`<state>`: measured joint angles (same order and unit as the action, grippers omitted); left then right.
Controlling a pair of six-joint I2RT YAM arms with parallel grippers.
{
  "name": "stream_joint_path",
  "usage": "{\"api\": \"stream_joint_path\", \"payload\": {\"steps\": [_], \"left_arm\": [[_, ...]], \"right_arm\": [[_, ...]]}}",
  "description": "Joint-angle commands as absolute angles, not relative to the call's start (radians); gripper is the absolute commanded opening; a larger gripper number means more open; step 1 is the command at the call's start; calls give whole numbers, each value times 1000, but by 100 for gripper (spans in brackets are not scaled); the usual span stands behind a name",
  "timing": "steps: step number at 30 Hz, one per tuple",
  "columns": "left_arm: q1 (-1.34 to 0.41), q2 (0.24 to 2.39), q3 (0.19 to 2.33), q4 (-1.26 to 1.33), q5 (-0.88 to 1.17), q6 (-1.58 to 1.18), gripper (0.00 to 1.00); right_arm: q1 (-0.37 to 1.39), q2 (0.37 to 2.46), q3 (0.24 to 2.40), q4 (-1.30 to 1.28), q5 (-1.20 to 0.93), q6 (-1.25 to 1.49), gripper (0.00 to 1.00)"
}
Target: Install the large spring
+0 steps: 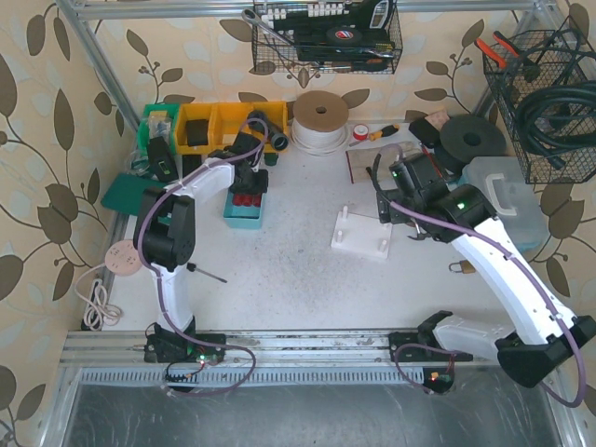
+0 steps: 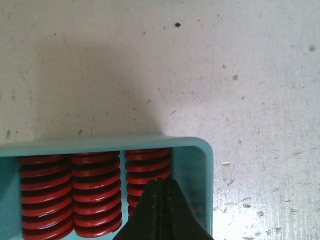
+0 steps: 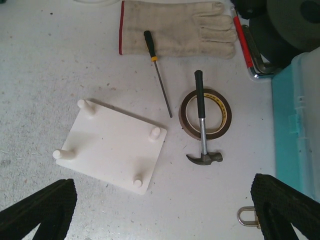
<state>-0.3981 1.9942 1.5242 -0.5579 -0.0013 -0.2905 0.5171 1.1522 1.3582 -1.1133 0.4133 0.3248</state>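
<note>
Three large red springs [image 2: 95, 195] stand side by side in a teal bin [image 2: 100, 144], which also shows in the top view [image 1: 244, 210]. My left gripper [image 2: 160, 210] is shut and empty, its tips just over the rightmost spring [image 2: 147, 167] near the bin's right wall; it also shows in the top view [image 1: 248, 177]. A white plate with several upright pegs [image 3: 112, 145] lies flat mid-table [image 1: 361, 233]. My right gripper [image 3: 162, 210] is wide open and empty, above the table beside the plate; it also shows in the top view [image 1: 396, 200].
Right of the plate lie a hammer [image 3: 204, 158] across a brown tape roll [image 3: 186, 122], a screwdriver [image 3: 157, 70], a work glove [image 3: 175, 27] and a padlock [image 3: 247, 216]. A teal box [image 3: 297, 125] with a clear lid stands at the right. Yellow bins [image 1: 219, 126] line the back.
</note>
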Motion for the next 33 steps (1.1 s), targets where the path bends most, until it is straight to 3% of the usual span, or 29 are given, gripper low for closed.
{"api": "stream_joint_path", "payload": {"steps": [1, 14, 24, 29, 33], "left_arm": [[-393, 1967, 1492, -535, 46, -271, 4], [-394, 1951, 1411, -624, 33, -306, 1], [-393, 1807, 1356, -682, 12, -341, 2], [-394, 1862, 1506, -745, -17, -341, 10], [-397, 1853, 1489, -743, 0, -357, 29]], "right_arm": [[519, 1120, 1386, -1164, 460, 353, 94], [519, 1118, 1380, -1136, 485, 318, 93], [518, 1130, 1385, -1090, 487, 255, 94], [517, 1133, 1387, -1091, 478, 242, 94], [517, 1121, 1385, -1095, 487, 241, 94]]}}
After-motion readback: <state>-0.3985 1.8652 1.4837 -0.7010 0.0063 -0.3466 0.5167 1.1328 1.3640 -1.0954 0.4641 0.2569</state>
